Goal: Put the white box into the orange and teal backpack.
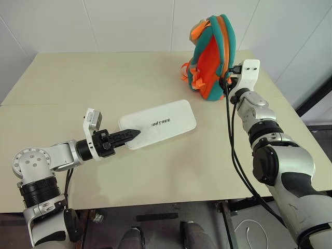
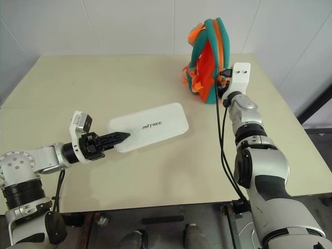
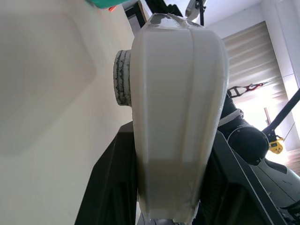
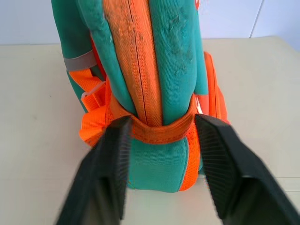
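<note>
Looking down from the head, I see my left gripper (image 1: 130, 135) clamped on the white box's (image 1: 161, 123) near-left end at mid-table. Right wrist view: my right gripper (image 4: 161, 154) straddles the orange and teal backpack (image 4: 150, 70), 2 fingers (image 4: 112, 159) apart, far right.

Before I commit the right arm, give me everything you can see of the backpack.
The orange and teal backpack stands upright at the table's far right. It looks like soft padded fabric: teal side panels, an orange strip along the spine, an orange loop across it, orange straps bunched at the base. I can't see an opening from here. The right gripper is level at its narrow edge, black fingers straddling the teal panel; whether they press it is unclear.
</note>
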`<state>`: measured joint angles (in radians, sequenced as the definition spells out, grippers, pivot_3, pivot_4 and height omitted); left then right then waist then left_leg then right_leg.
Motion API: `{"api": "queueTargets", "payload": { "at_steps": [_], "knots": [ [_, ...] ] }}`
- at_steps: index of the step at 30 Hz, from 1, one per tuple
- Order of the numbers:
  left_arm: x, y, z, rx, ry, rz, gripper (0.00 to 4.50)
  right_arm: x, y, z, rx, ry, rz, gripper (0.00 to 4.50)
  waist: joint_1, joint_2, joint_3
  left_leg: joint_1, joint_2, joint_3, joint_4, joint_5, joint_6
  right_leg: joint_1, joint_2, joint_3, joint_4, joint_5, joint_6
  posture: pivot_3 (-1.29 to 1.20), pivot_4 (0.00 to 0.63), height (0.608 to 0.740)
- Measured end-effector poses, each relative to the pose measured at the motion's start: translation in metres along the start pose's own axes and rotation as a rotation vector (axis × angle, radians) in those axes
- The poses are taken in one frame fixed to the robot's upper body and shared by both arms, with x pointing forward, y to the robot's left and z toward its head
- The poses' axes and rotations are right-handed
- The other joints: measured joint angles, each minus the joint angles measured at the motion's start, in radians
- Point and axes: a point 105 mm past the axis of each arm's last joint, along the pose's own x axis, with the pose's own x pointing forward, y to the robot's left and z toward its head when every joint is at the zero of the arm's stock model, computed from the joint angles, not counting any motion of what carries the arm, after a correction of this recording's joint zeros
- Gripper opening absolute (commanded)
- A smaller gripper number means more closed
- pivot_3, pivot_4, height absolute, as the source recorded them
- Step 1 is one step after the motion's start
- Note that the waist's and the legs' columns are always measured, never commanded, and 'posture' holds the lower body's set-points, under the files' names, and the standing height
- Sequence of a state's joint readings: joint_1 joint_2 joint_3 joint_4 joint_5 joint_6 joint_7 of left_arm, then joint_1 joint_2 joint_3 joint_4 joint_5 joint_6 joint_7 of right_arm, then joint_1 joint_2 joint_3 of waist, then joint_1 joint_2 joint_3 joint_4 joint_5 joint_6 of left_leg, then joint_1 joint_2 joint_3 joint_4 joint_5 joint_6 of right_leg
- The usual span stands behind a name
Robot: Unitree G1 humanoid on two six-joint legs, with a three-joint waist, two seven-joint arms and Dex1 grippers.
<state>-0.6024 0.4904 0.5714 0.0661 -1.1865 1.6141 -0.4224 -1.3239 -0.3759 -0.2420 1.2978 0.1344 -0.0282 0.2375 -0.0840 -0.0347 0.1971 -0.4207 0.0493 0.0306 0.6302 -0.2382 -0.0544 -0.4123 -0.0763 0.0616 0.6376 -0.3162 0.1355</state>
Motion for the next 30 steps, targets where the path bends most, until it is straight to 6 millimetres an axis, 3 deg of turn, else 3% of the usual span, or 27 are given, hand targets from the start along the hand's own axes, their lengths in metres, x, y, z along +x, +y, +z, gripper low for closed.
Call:
{"api": "queueTargets", "payload": {
  "at_steps": [3, 4, 17, 20, 30],
  "knots": [
    [0.0, 0.001, 0.0, 0.0, 0.0, 0.011, 1.28, 0.0, 0.0, 0.002, -0.003, -0.014, 0.0, 0.14, 0.0, 0.0, 0.0, 0.0, 0.0, 0.0, 0.0, 0.0, 0.0, 0.0, 0.0, 0.0, 0.0, 0.0, 0.0, 0.0, 0.15, 0.74],
    [0.0, 0.001, 0.0, 0.0, 0.0, 0.013, 1.28, 0.0, 0.0, 0.002, -0.004, -0.015, 0.0, 0.0, 0.0, 0.0, 0.0, 0.0, 0.0, 0.0, 0.0, 0.0, 0.0, 0.0, 0.0, 0.0, 0.0, 0.0, 0.0, 0.0, 0.15, 0.74],
    [0.005, 0.002, 0.0, -0.007, 0.013, 0.007, 1.28, -0.001, -0.004, 0.006, -0.057, -0.024, 0.014, 0.0, 0.0, 0.0, 0.0, 0.0, 0.0, 0.0, 0.0, 0.0, 0.0, 0.0, 0.0, 0.0, 0.0, 0.0, 0.0, 0.0, 0.15, 0.74],
    [0.006, 0.002, -0.001, -0.006, 0.018, 0.008, 1.28, -0.001, 0.001, 0.008, -0.065, -0.028, 0.06, 0.59, 0.0, 0.0, 0.0, 0.0, 0.0, 0.0, 0.0, 0.001, -0.001, 0.0, 0.0, 0.0, 0.0, 0.0, 0.0, 0.0, 0.15, 0.74],
    [0.008, 0.003, 0.001, 0.001, 0.008, 0.009, 1.28, -0.001, 0.005, 0.019, -0.081, -0.068, 0.082, 4.01, 0.0, 0.0, 0.0, 0.0, 0.0, 0.0, 0.0, 0.001, -0.001, 0.0, 0.0, 0.0, 0.0, 0.0, 0.0, 0.0, 0.15, 0.74]
  ]
}}
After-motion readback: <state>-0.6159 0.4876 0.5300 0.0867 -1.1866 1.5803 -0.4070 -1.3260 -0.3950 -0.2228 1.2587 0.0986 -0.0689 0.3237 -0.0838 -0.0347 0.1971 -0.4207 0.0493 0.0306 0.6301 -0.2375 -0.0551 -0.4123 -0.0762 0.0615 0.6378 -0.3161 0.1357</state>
